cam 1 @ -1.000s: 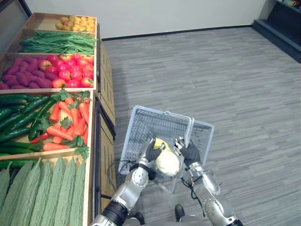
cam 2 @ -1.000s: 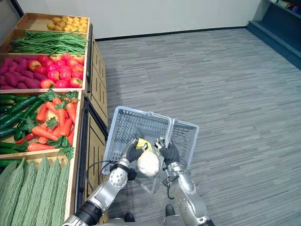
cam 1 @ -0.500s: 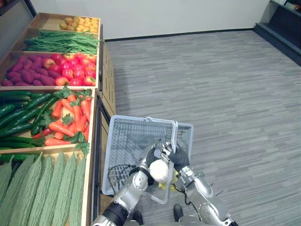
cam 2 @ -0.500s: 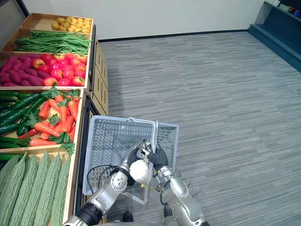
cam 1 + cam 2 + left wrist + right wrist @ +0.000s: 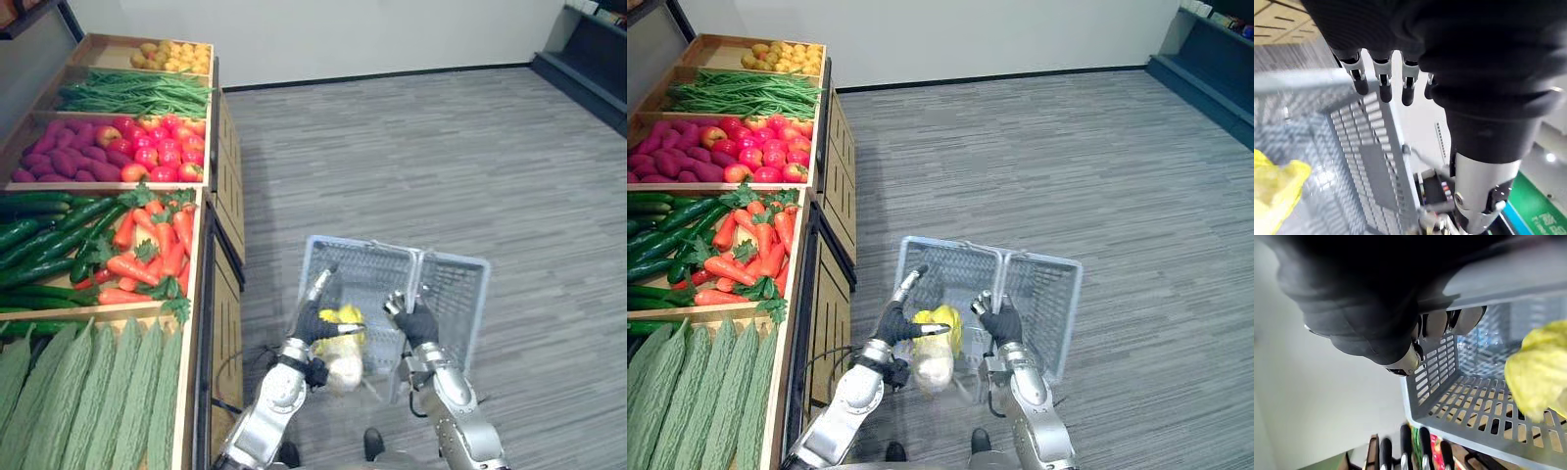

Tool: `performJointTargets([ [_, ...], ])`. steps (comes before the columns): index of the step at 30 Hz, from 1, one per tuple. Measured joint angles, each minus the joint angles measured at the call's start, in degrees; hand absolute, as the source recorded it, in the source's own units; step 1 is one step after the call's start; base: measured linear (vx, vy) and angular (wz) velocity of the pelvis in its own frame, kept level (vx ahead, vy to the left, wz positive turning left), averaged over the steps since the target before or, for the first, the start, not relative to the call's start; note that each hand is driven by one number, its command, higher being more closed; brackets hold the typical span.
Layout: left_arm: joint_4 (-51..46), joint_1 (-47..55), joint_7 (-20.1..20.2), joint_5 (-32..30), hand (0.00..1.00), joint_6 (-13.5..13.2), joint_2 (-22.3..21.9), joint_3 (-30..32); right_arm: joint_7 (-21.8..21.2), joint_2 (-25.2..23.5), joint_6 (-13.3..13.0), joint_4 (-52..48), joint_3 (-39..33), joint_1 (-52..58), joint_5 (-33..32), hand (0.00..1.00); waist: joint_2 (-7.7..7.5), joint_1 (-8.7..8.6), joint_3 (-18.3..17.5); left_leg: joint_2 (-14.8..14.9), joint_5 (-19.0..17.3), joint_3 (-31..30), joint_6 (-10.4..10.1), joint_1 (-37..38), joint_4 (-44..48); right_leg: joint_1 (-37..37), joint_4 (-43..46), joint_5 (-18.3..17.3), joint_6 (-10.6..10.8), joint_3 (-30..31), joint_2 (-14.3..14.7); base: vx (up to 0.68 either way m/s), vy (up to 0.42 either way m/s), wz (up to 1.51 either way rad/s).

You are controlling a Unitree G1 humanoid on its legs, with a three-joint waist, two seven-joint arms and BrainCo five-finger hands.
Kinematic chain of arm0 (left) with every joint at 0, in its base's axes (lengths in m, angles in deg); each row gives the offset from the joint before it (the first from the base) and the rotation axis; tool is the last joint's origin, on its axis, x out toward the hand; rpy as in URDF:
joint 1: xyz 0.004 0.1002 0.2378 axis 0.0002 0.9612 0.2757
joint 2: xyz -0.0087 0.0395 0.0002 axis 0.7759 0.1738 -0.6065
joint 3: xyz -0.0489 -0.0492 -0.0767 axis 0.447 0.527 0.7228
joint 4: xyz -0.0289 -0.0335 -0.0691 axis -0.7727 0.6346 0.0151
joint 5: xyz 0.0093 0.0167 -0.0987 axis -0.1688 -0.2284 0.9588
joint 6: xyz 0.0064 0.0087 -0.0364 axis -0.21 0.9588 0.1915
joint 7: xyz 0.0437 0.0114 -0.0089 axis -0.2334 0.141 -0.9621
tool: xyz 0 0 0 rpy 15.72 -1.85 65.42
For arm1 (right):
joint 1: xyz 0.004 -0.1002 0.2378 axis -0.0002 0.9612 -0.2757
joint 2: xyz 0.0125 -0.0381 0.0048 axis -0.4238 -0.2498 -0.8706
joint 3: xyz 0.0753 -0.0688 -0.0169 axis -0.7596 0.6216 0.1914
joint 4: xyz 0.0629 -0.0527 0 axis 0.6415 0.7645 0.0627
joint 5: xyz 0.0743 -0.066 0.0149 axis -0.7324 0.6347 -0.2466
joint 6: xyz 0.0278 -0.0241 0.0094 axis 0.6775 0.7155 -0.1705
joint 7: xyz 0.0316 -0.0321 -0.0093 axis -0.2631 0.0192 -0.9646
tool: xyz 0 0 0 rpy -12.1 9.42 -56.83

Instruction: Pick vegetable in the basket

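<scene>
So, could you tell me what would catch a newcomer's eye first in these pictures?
The grey basket, held by the right hand curled round its handle, with a pale yellow-leaved cabbage inside by the open left hand. Then the wooden stand on the robot's left, bright with carrots, red apples and green beans.

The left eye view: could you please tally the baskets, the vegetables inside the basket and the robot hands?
grey basket: 1
pale leafy vegetable inside it: 1
robot hands: 2, the left robot hand and the right robot hand
Total: 4
</scene>
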Motion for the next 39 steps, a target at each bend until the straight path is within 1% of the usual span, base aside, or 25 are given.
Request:
performJointTargets([
  [1, -0.90, 0.54, -0.01, 0.63, 0.00, -0.10, 0.00, 0.46, 0.02, -0.14, 0.00, 0.00, -0.81, 0.51, 0.01, 1.00, 0.08, -0.01, -0.06, 0.00, 0.00, -0.21, 0.00, 0.14, 0.00, 0.25, 0.00, 0.00, 0.00, -0.22, 0.00, 0.00, -0.019, 0.16],
  [4, -4.81, 3.74, -0.07, 3.46, 0.00, -0.79, -0.02, 4.83, 0.16, -0.86, -0.11, 0.00, -4.10, 3.48, -0.02, 1.00, 0.54, 0.36, -0.96, -0.02, 0.01, -1.05, -0.01, 0.29, -0.24, 0.75, 0.06, -0.33, 0.23, -1.43, -0.10, -0.03, -0.028, 0.14],
  [7, -5.91, 6.89, -0.05, 5.75, 0.00, -0.83, -0.21, 7.78, 0.11, -1.34, -0.12, 0.04, -6.50, 6.37, -0.02, 1.00, 1.23, 0.86, -1.60, -0.14, 0.00, -1.58, -0.02, 0.32, -0.35, 0.74, 0.78, -1.21, 0.13, -2.36, -0.35, -0.04, -0.016, 0.11],
  [10, -6.29, 9.89, 0.13, 9.62, 0.00, -0.85, -0.92, 10.43, -0.14, -1.94, -0.12, 0.86, -8.35, 8.49, -0.01, 1.00, 1.35, 1.30, -1.77, -0.14, 0.00, -1.88, -0.04, 0.50, -0.35, 0.73, 0.90, -1.42, 0.11, -2.79, -0.40, -0.05, -0.020, 0.09],
  [13, -6.19, 12.85, 2.37, 16.00, 0.00, -0.84, -1.69, 13.52, -0.73, -2.45, -0.08, 2.50, -10.37, 10.12, -0.02, 1.00, 1.24, 1.55, -1.84, -0.16, 0.00, -1.88, -0.06, 0.50, -0.35, 0.79, 0.89, -1.65, 0.13, -2.98, -0.49, -0.02, -0.010, 0.01],
  [14, -6.08, 13.89, 2.94, 17.21, 0.00, -0.84, -1.66, 13.99, -0.91, -2.56, -0.08, 3.48, -10.54, 10.51, -0.01, 1.00, 1.12, 1.56, -1.91, -0.16, 0.00, -1.88, -0.06, 0.50, -0.35, 0.81, 0.87, -1.65, 0.13, -3.03, -0.51, 0.00, 0.000, 0.00],
  [17, -3.47, 14.59, 3.80, 17.99, 0.00, -0.83, -1.67, 16.06, -1.31, -3.63, -0.07, 5.68, -11.97, 10.89, 0.05, 1.00, 0.78, 1.65, -2.22, -0.16, -0.01, -1.84, -0.06, 0.50, -0.34, 0.90, 0.85, -1.64, 0.13, -3.18, -0.58, 0.00, -0.003, 0.01],
  [20, 0.15, 14.74, 4.84, 17.97, 0.00, -0.79, -1.82, 18.12, -1.64, -4.28, -0.07, 6.87, -13.10, 11.97, 0.49, 1.00, 0.17, 2.23, -2.49, -0.12, -0.02, -1.74, -0.08, 0.67, -0.32, 1.47, 0.77, -1.63, 0.13, -3.33, -0.59, 0.00, 0.000, 0.00],
  [22, 2.14, 14.87, 4.93, 17.98, 0.00, -0.77, -2.18, 20.37, -1.74, -4.30, -0.07, 7.62, -13.31, 12.24, 0.53, 1.00, -0.37, 2.92, -2.68, 0.00, -0.30, -1.15, -0.35, 0.89, -0.27, 1.52, 0.77, -1.65, 0.14, -3.05, -0.50, -0.01, -0.015, -0.07],
  [26, 3.11, 16.21, 4.88, 17.86, 0.00, -0.74, -2.49, 22.80, -1.78, -4.70, -0.08, 8.78, -15.04, 11.80, 0.51, 1.00, -0.97, 3.18, -2.52, 0.01, -0.60, -0.68, -0.36, 1.11, 0.03, 1.22, 0.91, -2.47, 0.64, -2.94, -0.49, -0.02, -0.011, -0.04],
  [29, 3.97, 16.77, 4.78, 17.79, 0.00, -0.58, -2.96, 24.31, -1.75, -4.73, -0.07, 8.93, -15.17, 11.04, 0.52, 1.00, -1.26, 4.00, -2.34, 0.12, -1.01, 0.24, -0.42, 0.99, 0.12, 0.39, 1.27, -3.13, 0.52, -2.71, -0.46, -0.01, -0.010, -0.17],
  [30, 3.96, 16.56, 4.70, 17.77, 0.00, -0.58, -3.28, 24.84, -1.70, -4.75, -0.08, 9.74, -15.18, 9.95, 0.55, 1.00, -1.73, 4.53, -2.06, 0.20, -2.08, 0.62, -0.65, 0.27, 1.75, -0.25, 2.04, -3.82, 0.72, -2.74, -0.60, -0.01, -0.006, -0.25],
  [31, 3.96, 16.42, 4.59, 17.75, 0.00, -0.57, -3.40, 25.06, -1.68, -4.77, -0.08, 11.16, -15.17, 8.20, 0.62, 1.00, -2.32, 4.68, -1.61, 0.37, -4.15, 0.74, -0.54, -1.29, 5.37, -0.99, 3.45, -4.80, 0.78, -2.77, -0.81, -0.01, -0.005, -0.20],
  [32, 3.96, 16.46, 4.59, 17.73, 0.00, -0.57, -3.41, 25.06, -1.63, -4.76, -0.08, 11.71, -15.18, 7.49, 0.64, 1.00, -2.49, 4.74, -1.50, 0.51, -5.39, 0.81, -0.65, -2.30, 7.53, -1.62, 4.54, -5.66, 0.89, -2.83, -0.88, 0.00, -0.005, -0.12],
  [33, 3.95, 16.45, 4.59, 17.60, 0.00, -0.57, -3.46, 25.06, -1.58, -4.77, -0.08, 12.36, -15.19, 6.41, 1.02, 1.00, -2.78, 4.83, -1.23, 0.84, -8.34, 1.13, -0.66, -4.52, 12.71, -2.82, 7.35, -7.40, 0.97, -2.98, -0.92, 0.02, 0.008, -0.07],
  [34, 3.90, 16.41, 4.54, 17.46, 0.00, -0.56, -3.47, 25.16, -1.55, -4.75, -0.08, 12.88, -15.22, 5.42, 1.36, 1.00, -2.76, 4.89, -0.71, 1.40, -11.83, 0.96, -0.63, -6.59, 18.10, -3.91, 10.64, -9.20, 1.02, -3.25, -0.98, 0.03, 0.022, -0.06],
  [35, 3.87, 16.40, 4.51, 17.17, 0.00, -0.56, -3.47, 25.22, -1.46, -4.70, -0.08, 12.90, -15.26, 5.07, 1.73, 1.00, -2.60, 4.88, -0.27, 1.86, -13.60, 0.73, -0.47, -7.36, 20.72, -4.25, 12.43, -10.15, 1.22, -3.60, -0.99, 0.08, 0.040, -0.02],
  [36, 3.86, 16.33, 4.44, 16.08, 0.00, -0.50, -3.46, 25.76, -1.35, -4.65, -0.11, 12.90, -15.26, 4.66, 2.40, 1.00, -2.31, 4.61, 0.87, 2.78, -17.23, 0.10, 0.12, -8.08, 25.45, -5.36, 18.47, -11.14, 1.23, -4.73, -1.05, 0.11, 0.039, -0.05],
  [37, 3.89, 16.29, 4.39, 15.97, 0.00, -0.40, -3.63, 26.25, -1.32, -4.59, -0.11, 12.96, -15.27, 4.38, 2.83, 1.00, -2.01, 4.78, 1.25, 3.24, -18.21, 0.10, 0.52, -8.19, 26.50, -6.47, 22.07, -11.26, 1.37, -5.58, -1.12, 0.11, 0.081, -0.07],
  [38, 3.85, 16.20, 3.38, 15.45, 0.00, -0.31, -3.76, 27.25, -1.13, -4.66, -0.11, 13.15, -15.26, 3.48, 3.56, 1.00, -1.02, 4.72, 2.36, 4.05, -19.30, 0.01, 1.50, -7.32, 26.81, -10.53, 31.00, -11.04, 0.66, -7.86, -1.66, 0.06, 0.071, 0.02],
  [39, 3.93, 16.05, 3.09, 15.43, 0.00, -0.23, -3.80, 27.35, -1.05, -4.68, -0.11, 13.28, -15.30, 3.34, 3.84, 1.00, -0.26, 4.25, 2.75, 4.26, -19.57, -0.39, 1.93, -6.49, 26.67, -11.90, 33.09, -11.40, -0.55, -9.35, -1.88, 0.14, 0.075, 0.13],
])
